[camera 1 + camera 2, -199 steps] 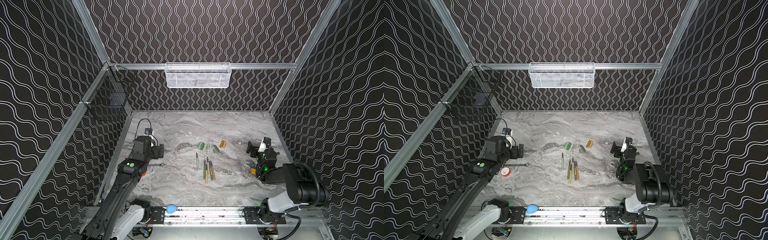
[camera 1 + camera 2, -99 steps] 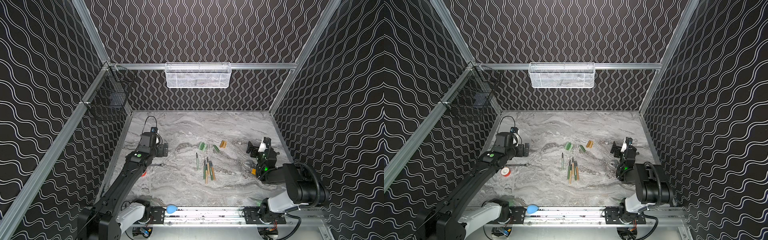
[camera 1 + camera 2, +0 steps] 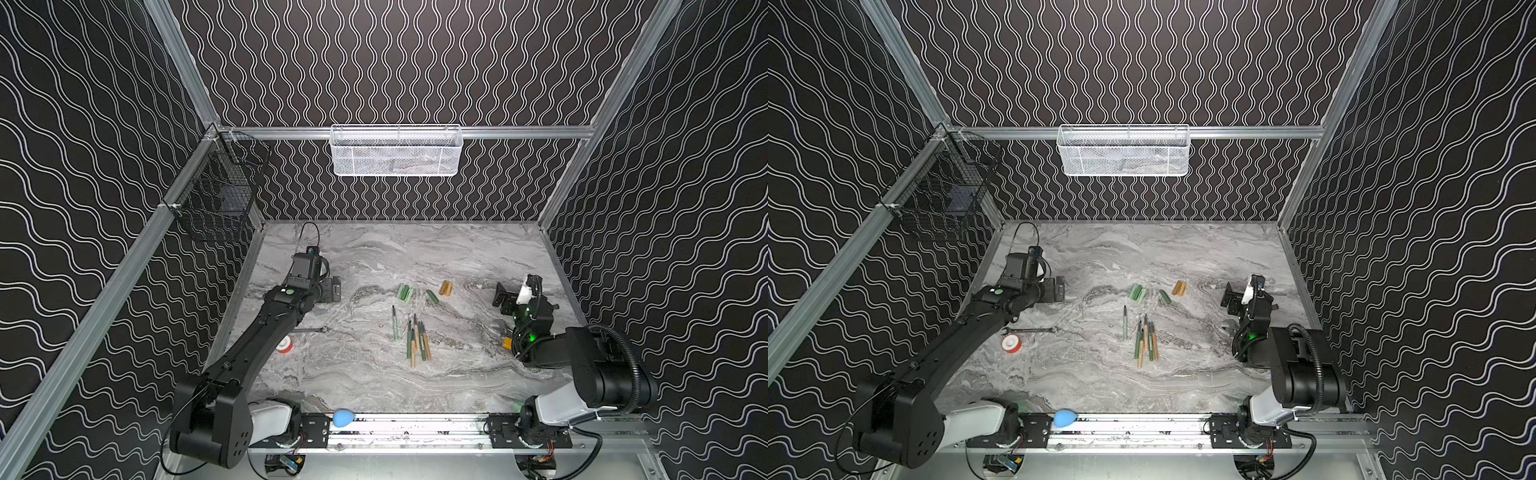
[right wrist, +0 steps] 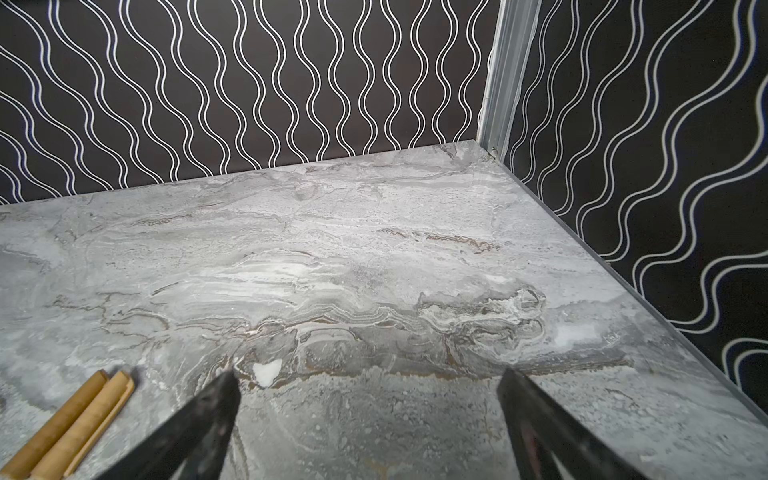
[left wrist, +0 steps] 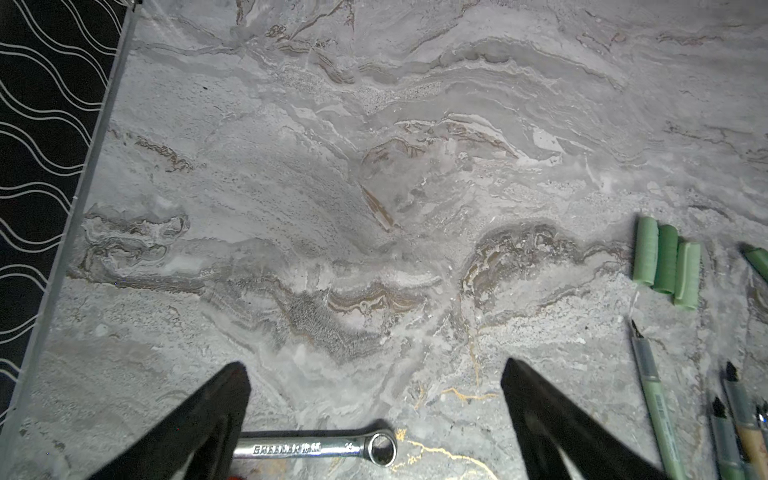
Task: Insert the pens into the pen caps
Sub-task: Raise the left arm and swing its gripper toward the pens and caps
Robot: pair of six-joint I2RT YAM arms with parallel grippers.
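Several pens [image 3: 417, 340] [image 3: 1145, 338] lie side by side at mid-table, dark tips pointing to the back, with one pale green pen [image 3: 395, 324] [image 5: 654, 399] a little apart on their left. Behind them lie the pen caps: three pale green [image 3: 404, 292] [image 5: 665, 266], one dark green [image 3: 432, 297] [image 3: 1165, 296] and two orange-tan [image 3: 446, 287] [image 4: 75, 424]. My left gripper [image 3: 334, 289] [image 5: 374, 365] hovers open and empty left of the caps. The right gripper [image 3: 503, 297] [image 4: 368, 374] stands open and empty right of the orange caps.
A silver wrench [image 3: 309, 330] [image 5: 311, 449] and a red and white tape roll [image 3: 285, 345] lie under the left arm. A white mesh basket [image 3: 395, 151] hangs on the back rail and a black wire basket [image 3: 216, 195] on the left rail. Walls close three sides.
The left arm has stretched out, carrying its open gripper farther back and to the right, toward the caps. The right arm has not moved.
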